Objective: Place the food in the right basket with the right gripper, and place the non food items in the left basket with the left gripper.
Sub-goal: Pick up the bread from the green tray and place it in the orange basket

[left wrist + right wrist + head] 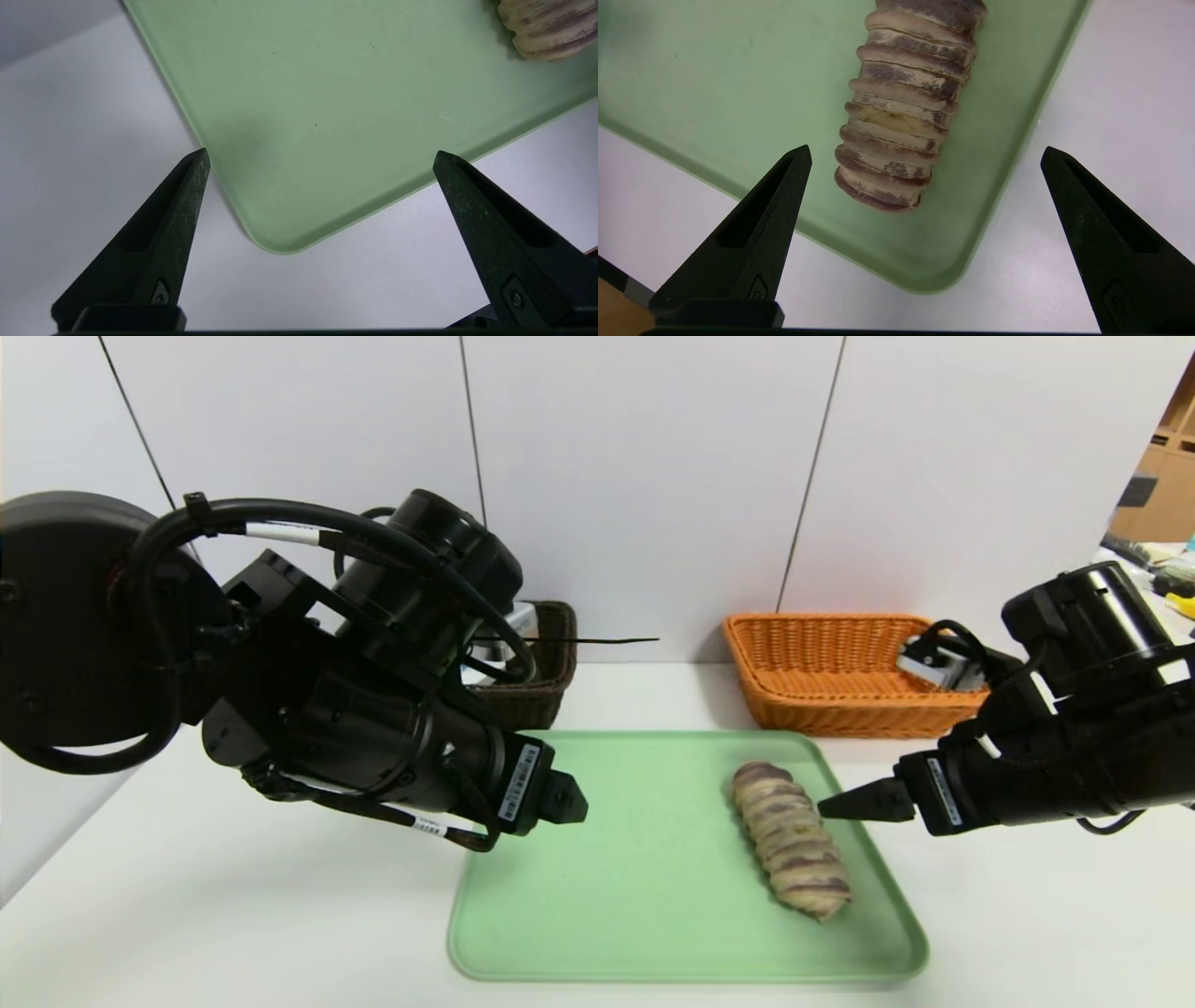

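The food, a twisted tan and purple-brown bread loaf (789, 840) (906, 107), lies on the right part of a green tray (635, 859) (714, 93). My right gripper (840, 803) (925, 148) hovers open just to its right, over the tray's far right corner, its fingers apart from the loaf. My left gripper (568, 799) (321, 151) hangs open and empty over the tray's (327, 93) left edge, with one end of the loaf (546, 28) far off. The orange right basket (831, 672) stands behind the tray. The dark left basket (541, 681) is half hidden by my left arm. The non food items are hidden.
A pale edge (521, 618) shows in front of the dark basket; it is my left arm's wrist camera. The white table (233, 915) runs left and in front of the tray. A white panel wall (653, 476) stands close behind both baskets.
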Robot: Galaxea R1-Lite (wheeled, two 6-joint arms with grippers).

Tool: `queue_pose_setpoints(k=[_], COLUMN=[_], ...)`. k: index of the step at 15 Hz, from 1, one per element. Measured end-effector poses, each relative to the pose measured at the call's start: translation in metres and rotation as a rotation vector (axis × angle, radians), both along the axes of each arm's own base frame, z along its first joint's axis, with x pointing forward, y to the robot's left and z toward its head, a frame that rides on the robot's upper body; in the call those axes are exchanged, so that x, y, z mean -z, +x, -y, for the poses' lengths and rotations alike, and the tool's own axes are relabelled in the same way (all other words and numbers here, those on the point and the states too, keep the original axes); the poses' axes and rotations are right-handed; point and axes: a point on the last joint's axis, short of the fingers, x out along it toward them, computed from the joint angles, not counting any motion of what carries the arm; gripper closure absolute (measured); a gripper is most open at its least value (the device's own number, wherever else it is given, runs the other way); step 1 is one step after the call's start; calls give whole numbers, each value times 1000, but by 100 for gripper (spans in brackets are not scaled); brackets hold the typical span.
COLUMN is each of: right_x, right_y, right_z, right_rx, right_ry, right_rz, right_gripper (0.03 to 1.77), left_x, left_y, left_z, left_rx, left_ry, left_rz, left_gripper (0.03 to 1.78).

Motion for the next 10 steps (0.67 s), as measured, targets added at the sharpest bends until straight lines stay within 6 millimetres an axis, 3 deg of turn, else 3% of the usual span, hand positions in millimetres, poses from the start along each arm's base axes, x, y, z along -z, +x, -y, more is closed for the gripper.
queue_pose_setpoints(k=[10], right_x=[16], right_y=[23], right_z=[-42], right_rx=[-7], right_ry=[-88], right_rz=[-92], right_gripper=[10], left_x=[3], left_y=[4], left_z=[3], left_rx=[2], left_ry=[10], left_rz=[2], left_gripper=[12])
